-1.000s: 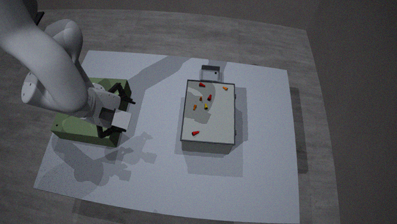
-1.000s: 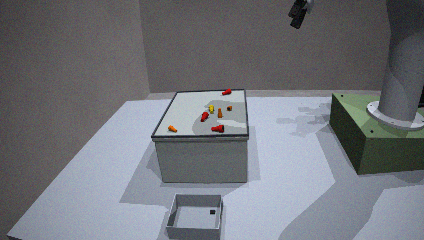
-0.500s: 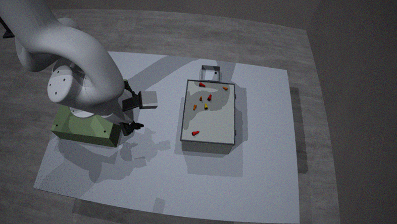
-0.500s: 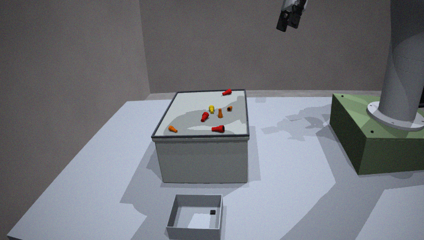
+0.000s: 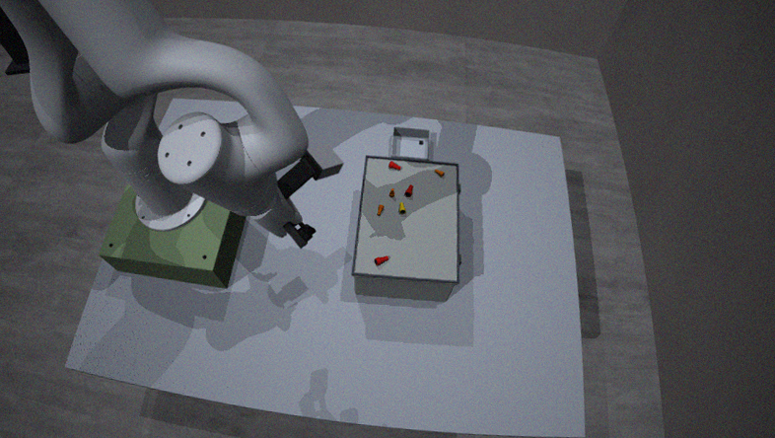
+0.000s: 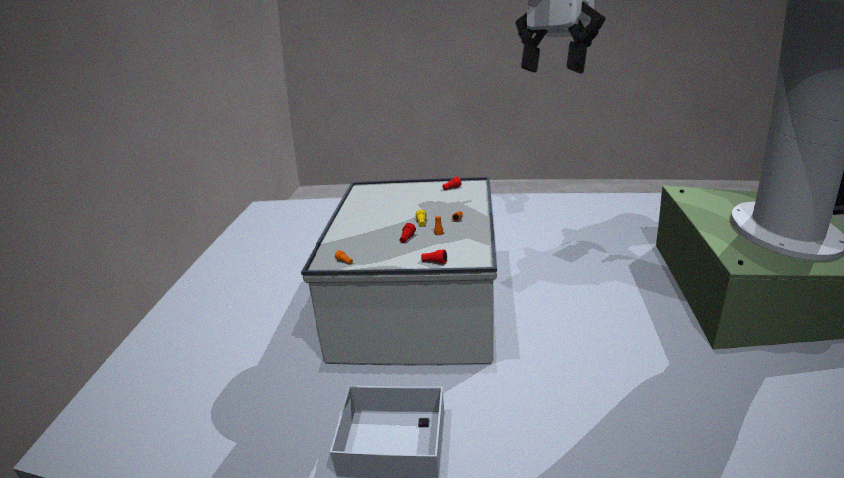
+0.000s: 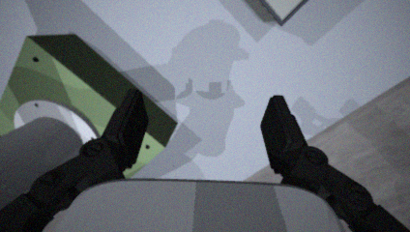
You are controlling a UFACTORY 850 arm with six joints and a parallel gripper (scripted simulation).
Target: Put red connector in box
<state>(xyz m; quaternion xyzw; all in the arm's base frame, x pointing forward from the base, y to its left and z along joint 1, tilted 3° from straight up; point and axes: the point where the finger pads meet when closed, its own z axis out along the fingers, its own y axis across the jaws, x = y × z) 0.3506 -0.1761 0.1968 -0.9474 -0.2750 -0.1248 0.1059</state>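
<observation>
Red connectors, three small cone-shaped plugs with a wider open mouth, are lying on their sides on the pale, matte lid (image 6: 378,204) of the tool case (image 6: 402,320). One red connector (image 6: 434,256) is lying near the lid edge that is facing the steel box, a second red connector (image 6: 407,232) is resting near the middle of the lid, and a third red connector (image 6: 452,183) is sitting by the far edge. Between them a yellow connector (image 6: 421,217) and three orange connectors (image 6: 438,225) are scattered, all apart from each other; they are too small to show any surface detail. The case is a plain grey block with a dark rim around the lid.

On the table (image 6: 177,355), just beside the case, the open steel box (image 6: 337,429) is standing with thin, straight walls. Only a small dark square spot is showing on its floor; in the top view the case is partly covering this box.

High over the table, between the case and the green base block (image 6: 739,308), the gripper (image 6: 553,61) is hanging with its two black fingers spread wide apart and nothing between them. In the exterior view its upper part is being cut off by the picture edge, and in the top view the white, smooth arm (image 5: 152,60) is hiding much of the base block.
</observation>
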